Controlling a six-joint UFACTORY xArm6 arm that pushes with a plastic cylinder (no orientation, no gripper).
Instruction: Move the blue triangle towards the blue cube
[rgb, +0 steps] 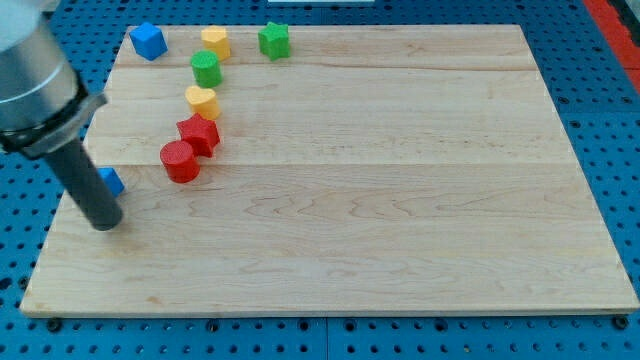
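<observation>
The blue cube (148, 40) sits at the board's top left corner. The blue triangle (111, 181) lies near the board's left edge, mostly hidden behind my dark rod. My tip (106, 225) rests on the board just below and slightly left of the blue triangle, close to it or touching it. The blue cube is far above the tip, toward the view's top.
A yellow block (215, 41), a green star (274, 40), a green block (207, 69), a yellow heart (202, 100), a red star (199, 134) and a red cylinder (180, 161) stand in the upper left area. The wooden board (400, 200) lies on a blue pegboard.
</observation>
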